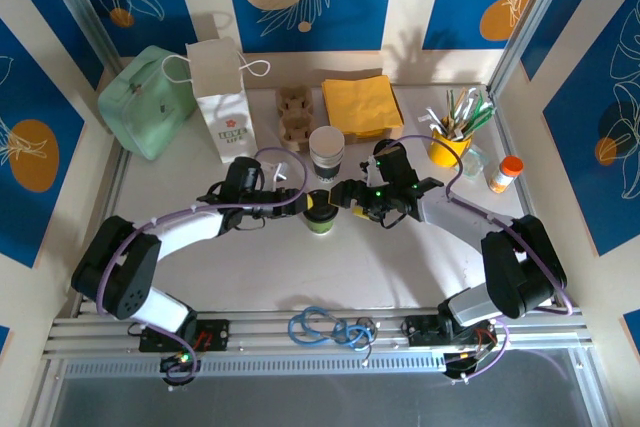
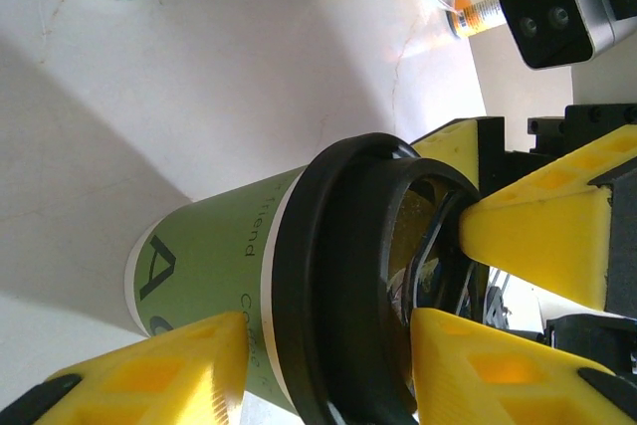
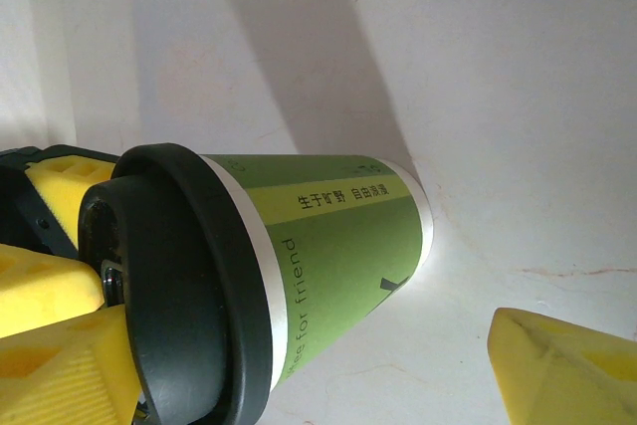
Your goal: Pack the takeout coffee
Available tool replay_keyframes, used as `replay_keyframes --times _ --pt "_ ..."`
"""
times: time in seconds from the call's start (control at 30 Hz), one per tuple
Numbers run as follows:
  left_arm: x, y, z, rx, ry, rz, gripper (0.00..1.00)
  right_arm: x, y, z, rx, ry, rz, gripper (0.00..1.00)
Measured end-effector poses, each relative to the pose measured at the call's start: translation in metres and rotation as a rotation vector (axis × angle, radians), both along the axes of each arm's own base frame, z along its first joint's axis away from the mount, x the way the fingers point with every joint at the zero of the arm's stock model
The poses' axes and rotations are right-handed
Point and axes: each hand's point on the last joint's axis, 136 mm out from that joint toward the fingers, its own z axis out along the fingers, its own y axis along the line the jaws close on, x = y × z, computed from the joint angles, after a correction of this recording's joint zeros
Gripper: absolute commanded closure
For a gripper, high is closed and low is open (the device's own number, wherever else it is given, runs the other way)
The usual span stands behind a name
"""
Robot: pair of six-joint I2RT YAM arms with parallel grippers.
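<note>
Blue wall panels [image 1: 330, 7] with pale leaf prints enclose a white table [image 1: 400, 267]. Reference item: the takeout coffee [image 1: 320, 217], a light green paper cup standing on the table with its black lid [image 2: 328, 276] uppermost. Left gripper [image 1: 303, 203]: positioned just left of the coffee. In the left wrist view its yellow fingers [image 2: 149, 375] stand partway apart, one in front of the green cup wall and the other in front of the lid top, with the near rim of the lid in the gap. Whether either pad presses the cup cannot be determined. Right gripper [image 1: 345, 197]: positioned just right of the coffee, jaws spread wide. In the right wrist view one finger [image 3: 70, 375] sits beside the lid and the other is well apart from the cup base, so nothing is gripped. The tips of both grippers lie close together across the lid. Directly behind the coffee: a stack of cups [image 1: 326, 152] in a dark sleeve. Behind and left of the coffee: a cardboard cup carrier [image 1: 293, 112], a white paper bag [image 1: 222, 97] with cord handles, and a green bag [image 1: 145, 102]. Behind and right of the coffee: yellow napkins [image 1: 362, 105], a yellow holder [image 1: 447, 147] of utensils, and an orange-capped bottle [image 1: 505, 172].
</note>
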Motion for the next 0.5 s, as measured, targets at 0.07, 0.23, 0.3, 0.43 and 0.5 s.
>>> replay_keyframes --times 0.07,0.23,0.3,0.43,0.5 --pt "0.000 0.001 0.000 0.005 0.000 0.004 0.54 0.000 0.000 0.000 -0.003 -0.001 0.001 0.13" --pt "0.000 0.001 0.002 0.022 0.018 0.007 0.52 0.002 0.003 0.003 -0.013 0.004 0.008 0.12" --pt "0.000 0.002 0.002 0.030 0.029 0.008 0.52 0.004 0.005 0.005 -0.016 0.006 0.013 0.12" --pt "0.000 0.002 0.004 0.045 0.043 0.010 0.52 0.009 0.011 0.017 -0.019 -0.012 0.026 0.12" --pt "0.000 0.003 0.004 0.052 0.051 0.010 0.51 0.011 0.014 0.023 -0.015 -0.026 0.033 0.11"
